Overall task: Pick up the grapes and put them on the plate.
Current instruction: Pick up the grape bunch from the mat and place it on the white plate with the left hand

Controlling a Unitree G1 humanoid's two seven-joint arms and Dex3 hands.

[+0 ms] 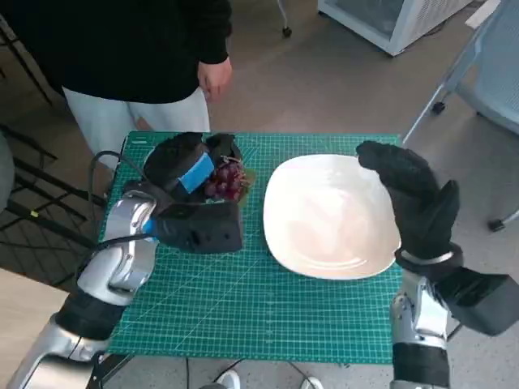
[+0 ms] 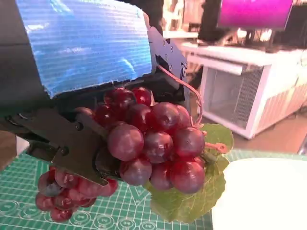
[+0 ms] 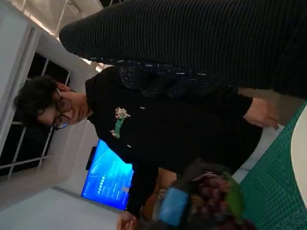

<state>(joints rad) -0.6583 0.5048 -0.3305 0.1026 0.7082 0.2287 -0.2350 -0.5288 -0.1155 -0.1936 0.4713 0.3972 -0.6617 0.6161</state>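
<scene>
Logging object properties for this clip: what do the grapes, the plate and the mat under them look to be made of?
Grapes: probably plastic imitation, with evenly glossy dark red berries, a stiff pinkish stem and a flat green leaf.
Plate: white with a smooth sheen, glazed ceramic or melamine; the look cannot settle which.
Mat: matte green with a printed grid, likely a vinyl cutting mat.

no readable text, labels or numbers
</scene>
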